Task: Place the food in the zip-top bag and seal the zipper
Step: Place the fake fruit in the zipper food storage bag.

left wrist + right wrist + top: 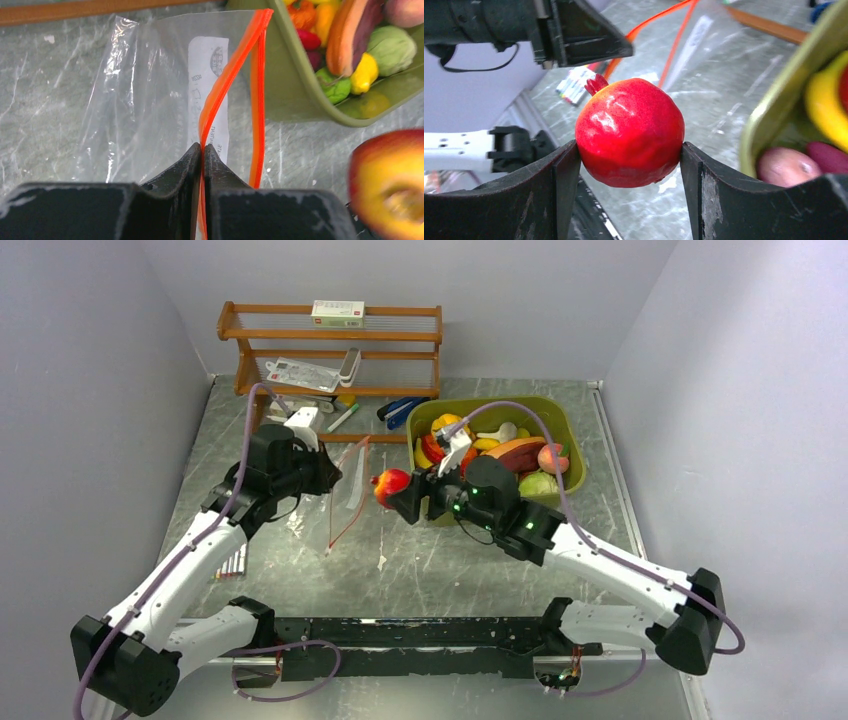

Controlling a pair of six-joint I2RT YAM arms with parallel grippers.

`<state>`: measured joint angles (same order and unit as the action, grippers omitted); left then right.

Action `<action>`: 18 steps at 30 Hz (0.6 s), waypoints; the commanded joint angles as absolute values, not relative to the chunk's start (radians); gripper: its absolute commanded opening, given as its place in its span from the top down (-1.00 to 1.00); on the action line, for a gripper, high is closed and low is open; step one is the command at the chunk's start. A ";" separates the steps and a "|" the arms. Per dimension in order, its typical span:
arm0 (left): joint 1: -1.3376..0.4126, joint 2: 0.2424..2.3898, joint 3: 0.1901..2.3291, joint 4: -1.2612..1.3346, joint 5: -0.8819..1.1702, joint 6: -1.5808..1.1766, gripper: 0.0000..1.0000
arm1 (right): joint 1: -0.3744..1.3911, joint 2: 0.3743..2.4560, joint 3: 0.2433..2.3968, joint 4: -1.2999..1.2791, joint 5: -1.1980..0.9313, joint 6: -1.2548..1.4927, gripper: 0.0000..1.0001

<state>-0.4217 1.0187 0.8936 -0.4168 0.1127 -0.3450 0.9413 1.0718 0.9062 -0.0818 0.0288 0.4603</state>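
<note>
grey walls stand round a shiny grey table (450,570). the left gripper (201,149) is squeezed tight on the zipper (227,75), the orange strip. it pinches one side of the strip between its two black fingers. the other side of the strip hangs apart, just to the right of those fingers, so the mouth is open a bit. the zip-top bag (145,90) spreads out ahead of this gripper, clear and crinkly.

the right gripper (628,149) is grasping a red toy pomegranate (629,120), with one finger on each side of it. the fruit is up off the table, close to the left gripper and just to the right of the bag's mouth.

behind the right gripper sits a green tub (290,85) with more toy food (505,452) inside. some marker pens (232,562) lie beside the left arm. a wooden rack (330,340) stands far ahead of both grippers.
</note>
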 commanded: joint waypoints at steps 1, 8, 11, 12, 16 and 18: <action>-0.425 1.011 0.963 -0.412 0.168 -0.398 0.86 | 0.990 1.128 0.932 0.103 -0.082 0.533 0.11; -0.425 1.013 0.984 -0.419 0.183 -0.422 0.86 | 1.029 1.187 0.927 0.221 -0.073 0.605 0.10; -0.425 1.011 0.980 -0.418 0.199 -0.428 0.86 | 1.032 1.224 0.935 0.228 -0.047 0.613 0.09; -0.425 1.010 0.979 -0.414 0.207 -0.433 0.86 | 1.031 1.240 0.943 0.221 -0.039 0.621 0.09; -0.425 1.006 0.974 -0.409 0.234 -0.450 0.86 | 1.032 1.279 0.965 0.221 -0.032 0.643 0.06; -0.425 1.002 0.975 -0.411 0.233 -0.452 0.86 | 1.032 1.293 0.968 0.191 0.017 0.656 0.06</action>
<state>-0.4217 1.0183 0.9581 -0.4168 0.1902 -0.4309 1.0279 1.2758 0.9329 0.1822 -0.0479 0.6178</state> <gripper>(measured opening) 0.071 0.671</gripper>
